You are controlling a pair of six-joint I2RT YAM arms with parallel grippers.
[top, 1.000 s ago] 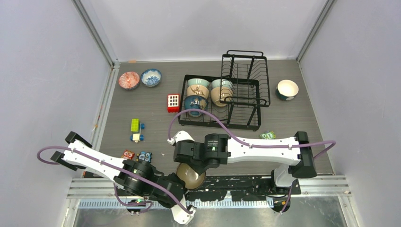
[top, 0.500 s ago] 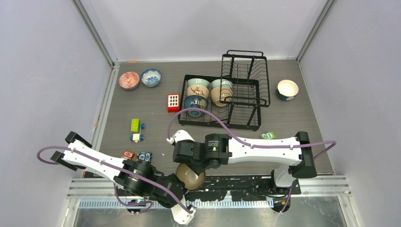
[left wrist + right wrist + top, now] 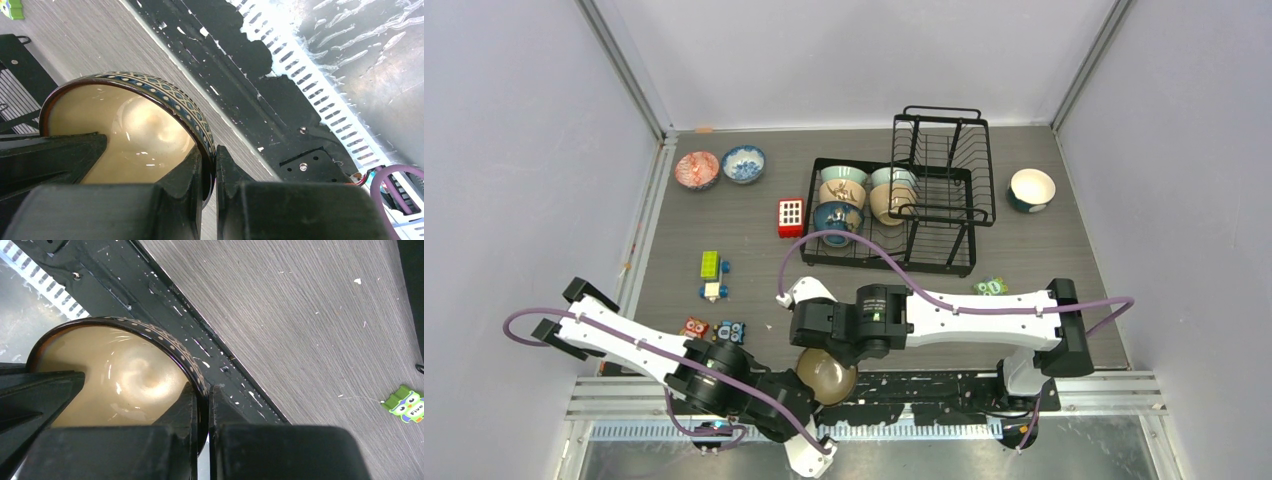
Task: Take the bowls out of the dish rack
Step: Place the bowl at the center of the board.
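The left gripper (image 3: 209, 172) was pictured clamped on the rim of a brown bowl (image 3: 125, 130) with a glossy tan interior and a blue patterned band, one finger inside the wall and one outside. The right gripper (image 3: 202, 410) was closed on the same rim. From overhead, the bowl was seen at the near edge of the table (image 3: 754, 270), partly covered by both wrists. Its base was hidden, but the bowl was held clear of the surface. Farther back, five racked bowls (image 3: 842, 192) were stood on edge in the black wire dish rack (image 3: 934, 262), the rear ones partly masked by their neighbours and the basket wires. A red patterned bowl (image 3: 696, 169), a blue-and-white bowl (image 3: 743, 163) and a cream bowl (image 3: 1031, 188) were set out on the table.
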